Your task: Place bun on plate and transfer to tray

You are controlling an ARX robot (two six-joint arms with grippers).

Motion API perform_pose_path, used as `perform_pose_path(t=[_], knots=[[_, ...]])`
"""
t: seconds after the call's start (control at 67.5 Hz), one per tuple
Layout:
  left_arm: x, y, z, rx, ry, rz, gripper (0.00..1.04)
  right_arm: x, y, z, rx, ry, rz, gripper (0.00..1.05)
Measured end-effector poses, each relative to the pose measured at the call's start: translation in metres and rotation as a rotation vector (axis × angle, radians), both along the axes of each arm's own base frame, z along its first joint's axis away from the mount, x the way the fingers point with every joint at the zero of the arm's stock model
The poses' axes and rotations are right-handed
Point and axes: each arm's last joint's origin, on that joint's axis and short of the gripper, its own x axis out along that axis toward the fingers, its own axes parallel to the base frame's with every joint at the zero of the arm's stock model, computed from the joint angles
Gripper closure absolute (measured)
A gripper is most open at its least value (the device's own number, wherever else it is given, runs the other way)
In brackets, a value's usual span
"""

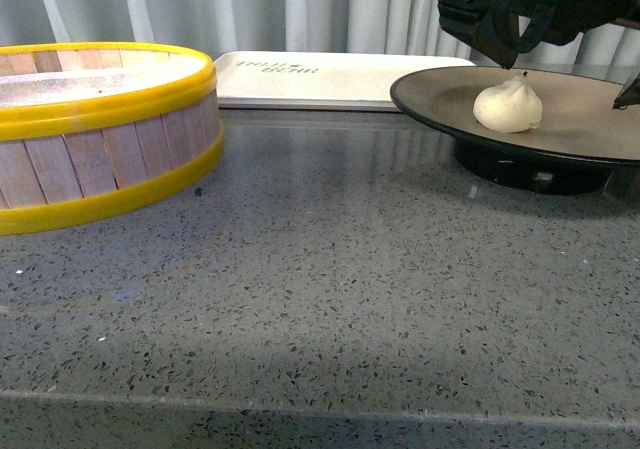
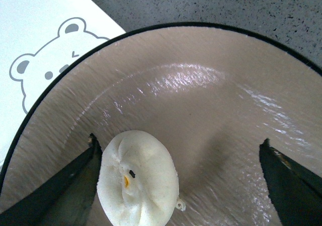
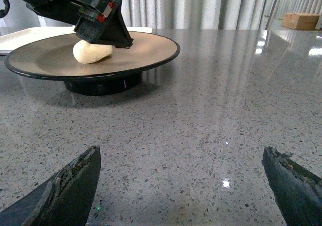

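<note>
Speckled grey stone counter (image 1: pixel 320 299) stretches nearest me; beyond it the small off-white dough bun (image 1: pixel 508 105) already sits on the round tan black-rimmed plate (image 1: pixel 590 134). My left gripper (image 2: pixel 178 140) hangs over it, jaws wide, holding nothing; my right gripper (image 3: pixel 181 150) gapes empty too. Moving the plate onto the cream rectangular tray (image 1: pixel 330 77) is left to do

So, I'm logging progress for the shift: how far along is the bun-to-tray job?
Done: the bun sits on the plate. In hand: the left gripper hangs open around the bun, not clamping it; the right gripper is open over the countertop, facing the plate. Left: the plate stands on the countertop beside the tray, so the transfer is not yet done.
</note>
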Motion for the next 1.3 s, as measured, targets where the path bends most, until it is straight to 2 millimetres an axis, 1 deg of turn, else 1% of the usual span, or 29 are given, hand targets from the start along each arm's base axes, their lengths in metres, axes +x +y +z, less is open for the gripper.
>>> perform_pose_path(t=[0.03,0.104,0.193,0.252,0.311,0.415,0.459,0.504,0.534,0.578,0.608,0.652,0.667,0.711,0.726,0.741,0.8,0.815,0.86,0.904,0.949,0.993,1.008,1.023,1.097,1.126,1.186,1.245,1.304], knots=[[-0.001,0.000,0.002,-0.003,0.000,-0.002,0.05,0.000,0.000,0.000,0.000,0.000,0.000,0.08],[-0.002,0.000,0.004,-0.016,0.010,-0.007,0.07,0.000,0.000,0.000,0.000,0.000,0.000,0.08],[-0.003,0.001,0.009,-0.037,0.011,-0.002,0.07,0.000,0.000,0.000,0.000,0.000,0.000,0.08],[-0.005,0.004,0.017,-0.063,0.000,0.002,0.07,0.000,0.000,0.000,0.000,0.000,0.000,0.08],[-0.008,0.009,0.026,-0.092,-0.023,0.009,0.07,0.000,0.000,0.000,0.000,0.000,0.000,0.08],[-0.019,0.027,0.048,-0.149,-0.092,0.021,0.07,0.000,0.000,0.000,0.000,0.000,0.000,0.08],[-0.027,0.040,0.058,-0.177,-0.124,0.024,0.07,0.000,0.000,0.000,0.000,0.000,0.000,0.08],[-0.037,0.058,0.072,-0.212,-0.173,0.034,0.07,0.000,0.000,0.000,0.000,0.000,0.000,0.08],[-0.042,0.067,0.076,-0.222,-0.193,0.041,0.07,0.000,0.000,0.000,0.000,0.000,0.000,0.08],[-0.054,0.089,0.086,-0.245,-0.244,0.054,0.07,0.000,0.000,0.000,0.000,0.000,0.000,0.08],[-0.059,0.100,0.090,-0.254,-0.265,0.061,0.07,0.000,0.000,0.000,0.000,0.000,0.000,0.08],[-0.072,0.125,0.095,-0.270,-0.303,0.083,0.07,0.000,0.000,0.000,0.000,0.000,0.000,0.08],[-0.075,0.130,0.096,-0.274,-0.308,0.087,0.07,0.000,0.000,0.000,0.000,0.000,0.000,0.08],[-0.088,0.156,0.096,-0.277,-0.321,0.107,0.07,0.000,0.000,0.000,0.000,0.000,0.000,0.08],[-0.091,0.161,0.095,-0.277,-0.321,0.111,0.07,0.000,0.000,0.000,0.000,0.000,0.000,0.08],[-0.096,0.171,0.093,-0.275,-0.325,0.123,0.07,0.000,0.000,0.000,0.000,0.000,0.000,0.08],[-0.109,0.200,0.085,-0.267,-0.330,0.157,0.07,0.000,0.000,0.000,0.000,0.000,0.000,0.08],[-0.111,0.205,0.084,-0.267,-0.330,0.159,0.07,0.000,0.000,0.000,0.000,0.000,0.000,0.08],[-0.120,0.227,0.074,-0.260,-0.324,0.186,0.07,0.000,0.000,0.000,0.000,0.000,0.000,0.08],[-0.127,0.244,0.065,-0.249,-0.319,0.213,0.07,0.000,0.000,0.000,0.000,0.000,0.000,0.08],[-0.137,0.268,0.052,-0.243,-0.305,0.262,0.07,0.000,0.000,0.000,0.000,0.000,0.000,0.08],[-0.145,0.288,0.041,-0.276,-0.384,0.430,0.15,0.000,0.000,0.000,0.000,0.000,0.000,0.08],[-0.146,0.292,0.039,-0.286,-0.402,0.459,0.17,0.000,0.000,0.000,0.000,0.000,0.000,0.08],[-0.150,0.301,0.034,-0.310,-0.437,0.507,0.20,0.000,0.000,0.000,0.000,0.000,0.000,0.08],[-0.169,0.332,0.009,-0.368,-0.515,0.576,0.35,0.000,0.000,0.000,0.000,0.000,0.000,0.08],[-0.177,0.340,-0.002,-0.375,-0.526,0.607,0.40,0.000,0.000,0.000,0.000,0.000,0.000,0.08],[-0.189,0.348,-0.025,-0.374,-0.526,0.652,0.51,0.000,0.000,0.000,0.000,0.000,0.000,0.08],[-0.196,0.348,-0.044,-0.376,-0.511,0.647,0.61,0.000,0.000,0.000,0.000,0.000,0.001,0.08],[-0.201,0.348,-0.057,-0.377,-0.497,0.638,0.72,0.000,0.000,0.000,0.000,0.000,0.002,0.08]])
